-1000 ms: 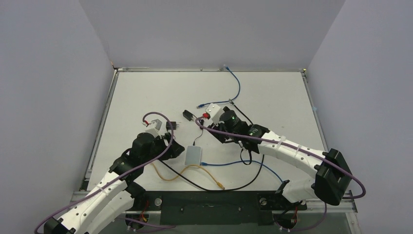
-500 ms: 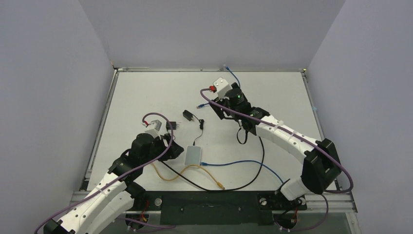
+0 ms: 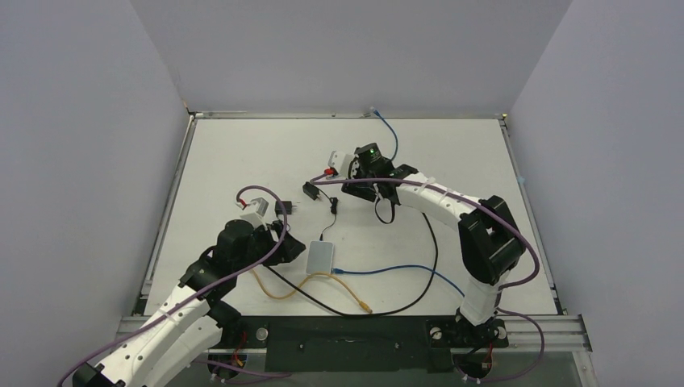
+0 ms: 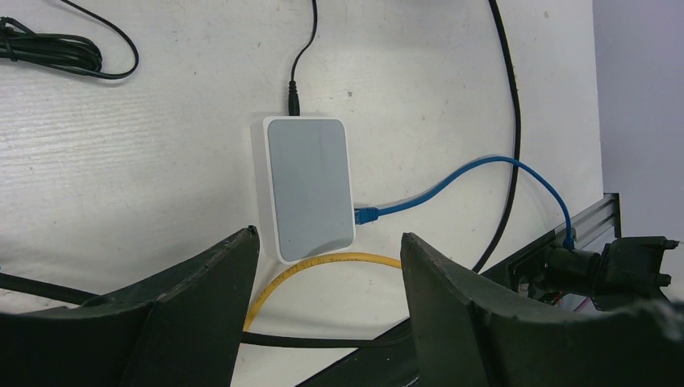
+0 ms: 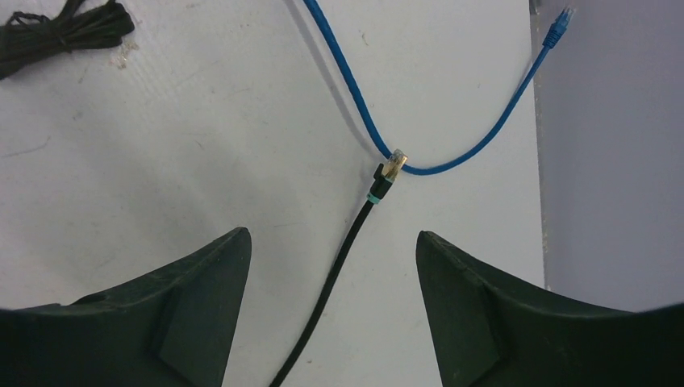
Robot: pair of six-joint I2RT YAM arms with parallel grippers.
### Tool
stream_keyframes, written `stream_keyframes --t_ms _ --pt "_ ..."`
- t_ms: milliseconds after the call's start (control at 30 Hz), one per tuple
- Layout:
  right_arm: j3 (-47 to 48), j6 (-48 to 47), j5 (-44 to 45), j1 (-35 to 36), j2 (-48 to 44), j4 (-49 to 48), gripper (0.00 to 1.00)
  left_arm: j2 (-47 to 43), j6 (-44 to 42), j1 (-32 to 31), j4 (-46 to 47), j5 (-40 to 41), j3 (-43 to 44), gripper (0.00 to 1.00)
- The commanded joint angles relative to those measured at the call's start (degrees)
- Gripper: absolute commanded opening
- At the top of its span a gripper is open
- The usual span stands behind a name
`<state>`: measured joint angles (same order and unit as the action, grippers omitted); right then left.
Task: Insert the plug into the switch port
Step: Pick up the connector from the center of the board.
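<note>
Top view, switch: the switch box [image 3: 320,256] is lying flat on the bench [image 3: 242,153], close to its near edge, left of the middle.
Left wrist, pincer: the left pincer [image 4: 329,238] is hanging spread and empty, the box showing between its fingers.
Left wrist, cables: a blue cable [image 4: 452,181] is sitting plugged into the box's long edge; a yellow cable [image 4: 323,264] is running just beside the box.
Right wrist, pincer: the right pincer [image 5: 332,235] is standing spread, pinching nothing.
Right wrist, plug: the plug [image 5: 385,179] is lying on the bench's far half, its tip touching a loose blue cable [image 5: 355,89].

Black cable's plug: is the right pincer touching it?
Apart. Right wrist view shows the plug lying ahead of the open right pincer, bare table between them.
</note>
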<state>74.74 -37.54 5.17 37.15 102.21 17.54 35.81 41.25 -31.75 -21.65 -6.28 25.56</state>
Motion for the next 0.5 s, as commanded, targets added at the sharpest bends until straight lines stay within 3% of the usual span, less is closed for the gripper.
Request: stream_keyframes --t_ms 0,467 --pt "4.67 -10.54 -2.04 -1.72 2.92 0.39 0.69 0.23 -0.61 0.53 5.07 -1.92 0.4 0.62" --pt "14.08 -14.21 -2.05 -2.12 15.59 -2.13 0.65 3.48 -0.86 1.64 9.63 -5.1 -1.17 0.62"
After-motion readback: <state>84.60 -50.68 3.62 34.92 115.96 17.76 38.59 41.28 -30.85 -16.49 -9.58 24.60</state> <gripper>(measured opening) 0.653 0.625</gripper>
